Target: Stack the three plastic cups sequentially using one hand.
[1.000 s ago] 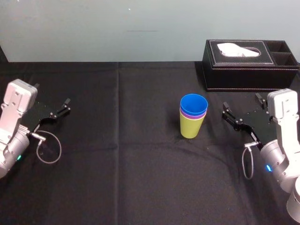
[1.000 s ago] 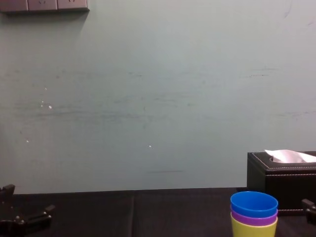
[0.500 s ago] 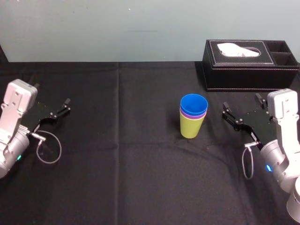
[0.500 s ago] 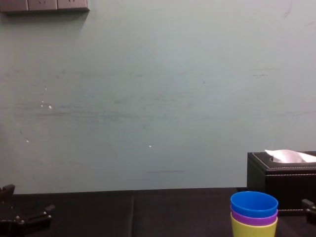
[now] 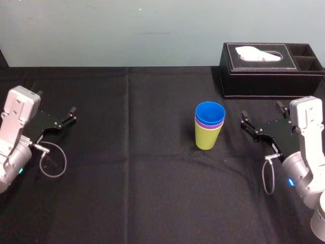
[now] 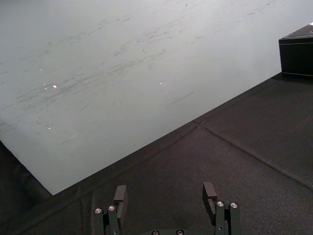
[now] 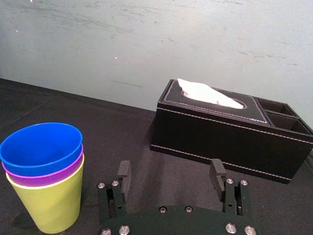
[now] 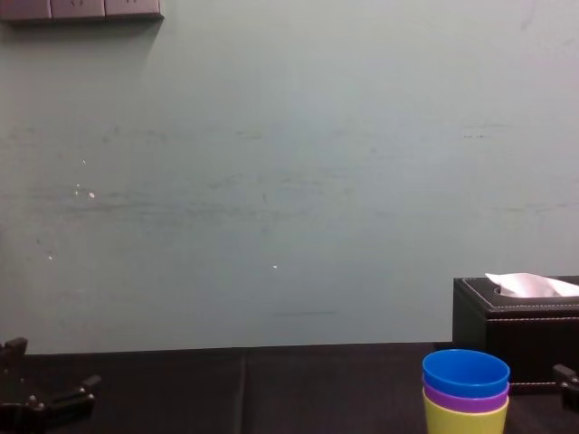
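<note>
The green cup [image 5: 207,138] stands upright on the black table [image 5: 152,193], right of centre, with the purple cup [image 5: 209,123] nested in it and the blue cup [image 5: 210,113] on top. The right gripper [image 7: 169,169] hovers just right of the stack, fingers wide and empty. The left gripper [image 6: 165,188] rests far left, also wide and empty.

A pale grey-green wall [image 8: 289,181], marked by faint scuffs and small specks, is seen behind the black-clothed desk [image 5: 127,193]. A row of switch plates [image 8: 81,9] is mounted high on it. The cloth is crossed by fold creases. A black tissue box [image 5: 271,71] is set at the desk's far right corner.
</note>
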`<state>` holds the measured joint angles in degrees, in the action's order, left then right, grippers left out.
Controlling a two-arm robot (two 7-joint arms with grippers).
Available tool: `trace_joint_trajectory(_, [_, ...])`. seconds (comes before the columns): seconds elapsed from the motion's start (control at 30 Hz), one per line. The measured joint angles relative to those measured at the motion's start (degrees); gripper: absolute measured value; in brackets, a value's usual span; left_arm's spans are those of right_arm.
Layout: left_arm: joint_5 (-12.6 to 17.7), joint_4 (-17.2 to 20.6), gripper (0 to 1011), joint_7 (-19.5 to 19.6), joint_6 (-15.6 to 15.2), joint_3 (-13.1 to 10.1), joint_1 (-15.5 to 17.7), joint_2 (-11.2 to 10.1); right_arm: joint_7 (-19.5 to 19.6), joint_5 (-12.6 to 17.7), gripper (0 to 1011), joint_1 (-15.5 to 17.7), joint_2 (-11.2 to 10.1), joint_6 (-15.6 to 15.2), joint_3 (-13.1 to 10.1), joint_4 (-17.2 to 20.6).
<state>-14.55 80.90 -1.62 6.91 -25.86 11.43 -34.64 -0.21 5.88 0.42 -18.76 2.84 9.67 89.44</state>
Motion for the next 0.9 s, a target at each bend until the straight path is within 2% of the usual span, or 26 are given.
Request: trace_joint_trajectory(0.9, [0.0, 0.0, 1011, 0.0, 0.0, 0.0, 0.0, 0.0, 0.0, 0.0, 1003, 0.0, 0.0, 0.0, 0.0, 0.0])
